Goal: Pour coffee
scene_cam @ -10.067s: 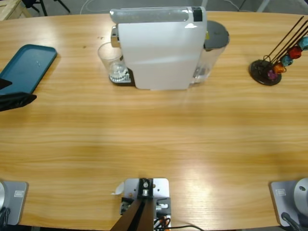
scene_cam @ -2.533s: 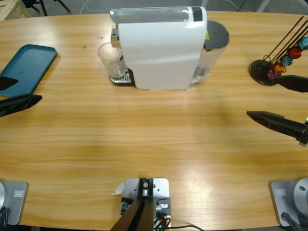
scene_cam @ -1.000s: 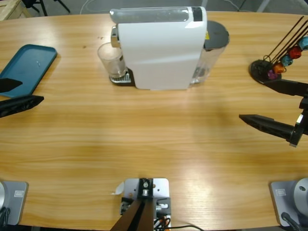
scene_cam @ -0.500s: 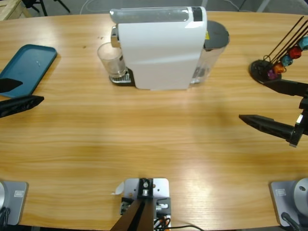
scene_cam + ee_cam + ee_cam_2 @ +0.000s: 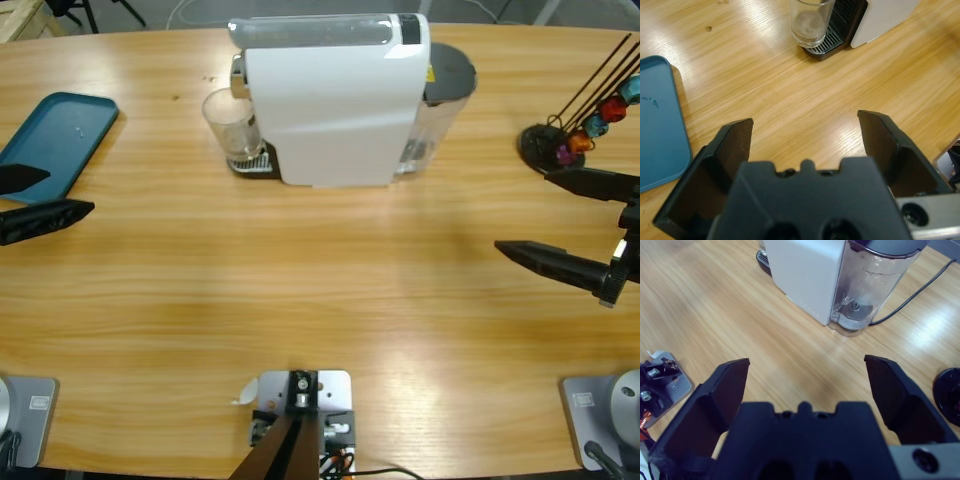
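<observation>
A long wooden worktop (image 5: 320,290) fills the scene, its grain running side to side.

The left end effector (image 5: 807,132) hangs over bare wood with its jaws spread wide and nothing between them. Its wrist view looks straight toward the empty glass (image 5: 810,21), which stands upright on the black drip grate (image 5: 832,35) at the front of the white coffee machine (image 5: 335,100). The teal tray (image 5: 657,122) lies just beside this end effector, on its outer side.

The right end effector (image 5: 805,375) is likewise wide open and empty, well apart from the machine. Its view looks at the machine's rear, where the clear water tank (image 5: 872,282) sits with a dark cable trailing off behind. The capsule stand (image 5: 565,140), with its coloured pods, is near this end effector at the worktop's far end.

The step in hand reads as the approach, with nothing grasped yet. To do it well, the left arm should keep its jaws open and centred on the glass, come in low and level, and close around the glass wall below the rim without nudging it off the grate. The right arm would do best to stay clear of the tank and cable. The glass holds no coffee; it looks empty.
</observation>
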Tool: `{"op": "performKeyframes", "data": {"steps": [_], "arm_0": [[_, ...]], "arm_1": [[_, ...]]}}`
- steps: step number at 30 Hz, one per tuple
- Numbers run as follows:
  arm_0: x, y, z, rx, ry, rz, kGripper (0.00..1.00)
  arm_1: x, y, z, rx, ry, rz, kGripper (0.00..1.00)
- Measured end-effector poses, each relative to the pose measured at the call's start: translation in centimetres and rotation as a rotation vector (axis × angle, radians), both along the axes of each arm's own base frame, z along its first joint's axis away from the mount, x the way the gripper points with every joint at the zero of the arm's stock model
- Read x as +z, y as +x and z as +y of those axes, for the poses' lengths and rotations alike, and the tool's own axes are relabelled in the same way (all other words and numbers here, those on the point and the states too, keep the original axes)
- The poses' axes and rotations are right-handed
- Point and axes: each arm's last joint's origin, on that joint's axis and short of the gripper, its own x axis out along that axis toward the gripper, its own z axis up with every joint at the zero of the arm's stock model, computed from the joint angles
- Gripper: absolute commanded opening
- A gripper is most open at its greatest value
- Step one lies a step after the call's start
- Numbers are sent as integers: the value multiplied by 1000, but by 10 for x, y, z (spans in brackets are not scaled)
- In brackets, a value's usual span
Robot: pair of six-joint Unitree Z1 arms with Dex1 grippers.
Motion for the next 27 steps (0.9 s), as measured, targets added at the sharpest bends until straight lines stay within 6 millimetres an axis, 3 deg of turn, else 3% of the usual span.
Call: {"op": "performKeyframes", "data": {"steps": [27], "arm_0": [[-1, 1, -1, 0, 3, 4, 927]], "arm_1": [[-1, 2, 2, 3, 1, 1, 1000]]}}
